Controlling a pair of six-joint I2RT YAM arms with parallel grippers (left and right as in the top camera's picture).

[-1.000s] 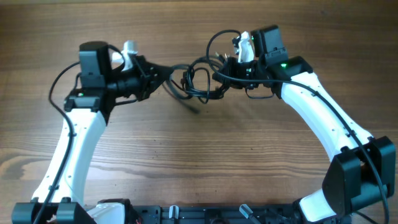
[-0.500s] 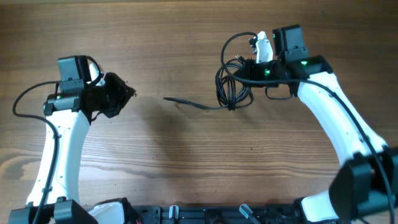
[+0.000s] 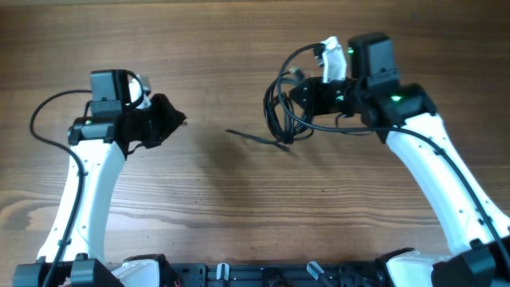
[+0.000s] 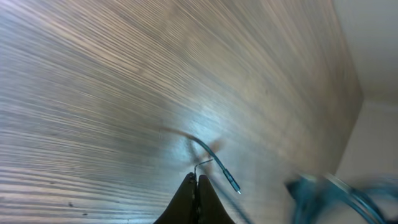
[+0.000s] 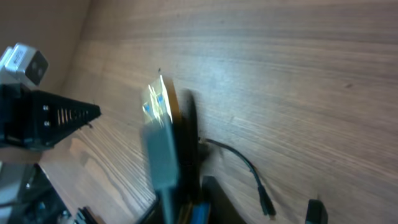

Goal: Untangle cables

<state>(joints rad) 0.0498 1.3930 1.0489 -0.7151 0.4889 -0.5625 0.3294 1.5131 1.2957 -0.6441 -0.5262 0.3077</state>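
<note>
The cables are sitting as a knotted bundle of thin black loops at about 1 o'clock from the centre of the worktop, bunched right against the tips of the right tool. One loose tail is trailing out of the bundle toward 9 o'clock and hanging above the wood. The right wrist view is blurring badly, so I cannot tell whether that tool is clamping the bundle or merely touching it.

The left tool is hanging at 9 o'clock, well apart from the bundle, with its jaws pressed together on a short, thin bent wire. It is pointing toward 3 o'clock at the tail's small plug end.

These cords are probably handling as light, limp and a little springy: loops are likely flopping and sliding rather than keeping shape, and hard pulling is risking a tighter knot. The free tail near its plug is looking like the best hold, since it is hanging clear of the loops.
</note>
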